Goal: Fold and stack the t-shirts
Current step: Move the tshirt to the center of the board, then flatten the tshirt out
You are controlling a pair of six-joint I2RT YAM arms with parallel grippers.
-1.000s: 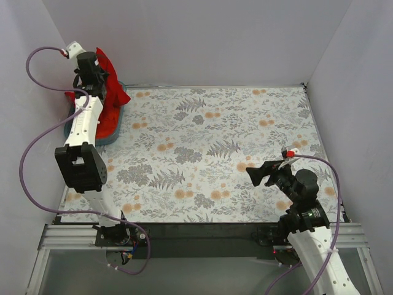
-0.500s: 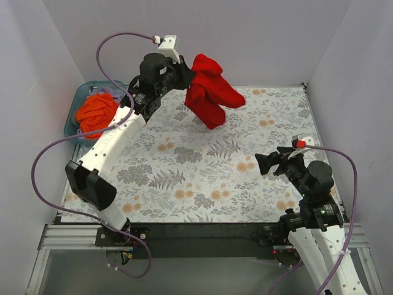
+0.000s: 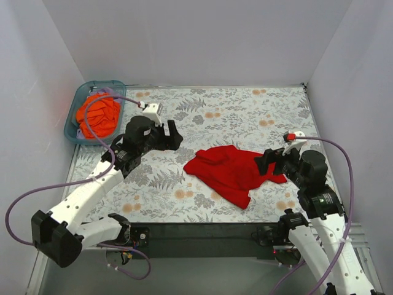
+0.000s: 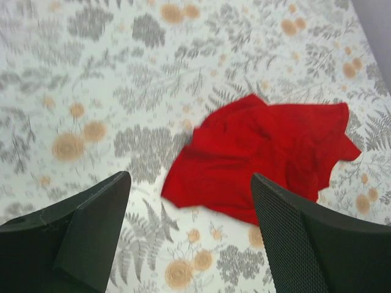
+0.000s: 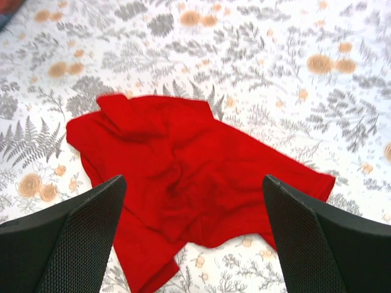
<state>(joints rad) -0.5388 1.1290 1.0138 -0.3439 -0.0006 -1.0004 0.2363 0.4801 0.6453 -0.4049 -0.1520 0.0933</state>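
White surface [image 3: 245,110] printed with grey ferns and orange flowers. A crumpled bright red cloth t-shirt [image 3: 233,172] lies right of centre near the front. A teal plastic bin [image 3: 72,123] sits far left.

**Two white arms, black joints, purple leads**

From my station both arms look alike. The left arm [image 3: 86,193] and the right arm [image 3: 322,249] have glossy white link shells with rounded edges, and chunky black motor housings at each joint. A purple cable [image 3: 352,184] hangs loose beside each arm in wide loops and ends by the wrist in a small red-tipped plug [image 3: 292,136]. The left gripper [image 4: 188,177] and the right gripper [image 5: 194,178] are matt black; their fingers [image 5: 305,238] are broad wedges, with inner faces stippled in a fine dotted mesh. Any screws or lettering are too small for me to make out.
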